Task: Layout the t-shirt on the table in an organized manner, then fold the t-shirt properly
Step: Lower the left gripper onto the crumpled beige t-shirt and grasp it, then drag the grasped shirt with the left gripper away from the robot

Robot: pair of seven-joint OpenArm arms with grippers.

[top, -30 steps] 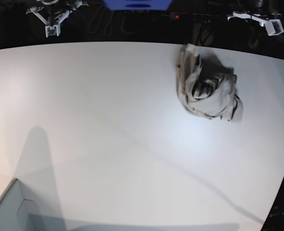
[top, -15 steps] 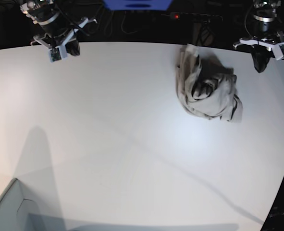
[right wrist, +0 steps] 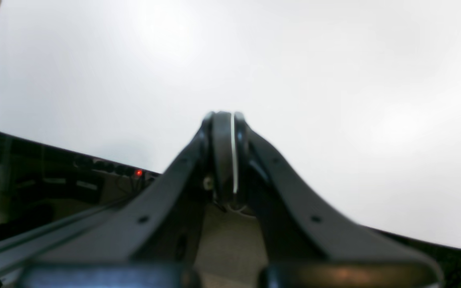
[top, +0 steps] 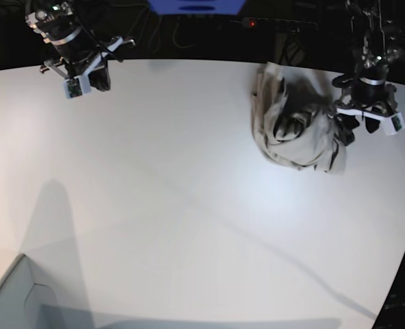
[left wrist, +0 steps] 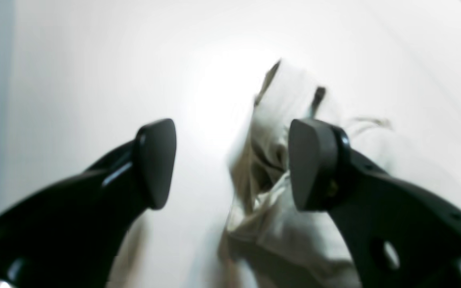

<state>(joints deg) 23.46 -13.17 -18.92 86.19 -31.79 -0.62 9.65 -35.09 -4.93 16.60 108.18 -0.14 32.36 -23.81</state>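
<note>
I see the t-shirt [top: 295, 130] crumpled in a heap on the table [top: 154, 205], near its far edge. My left gripper [top: 358, 125] sits just beside the heap's outer side; in the left wrist view its jaws stand apart with nothing between them, the cloth beyond. My right gripper [right wrist: 224, 156] is well apart from the t-shirt, at the table's far edge, jaws pressed together and empty.

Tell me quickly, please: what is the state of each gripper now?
Left gripper: open, holding nothing, above the crumpled beige-grey cloth t-shirt.
Right gripper: closed, empty, over the white table.
</note>
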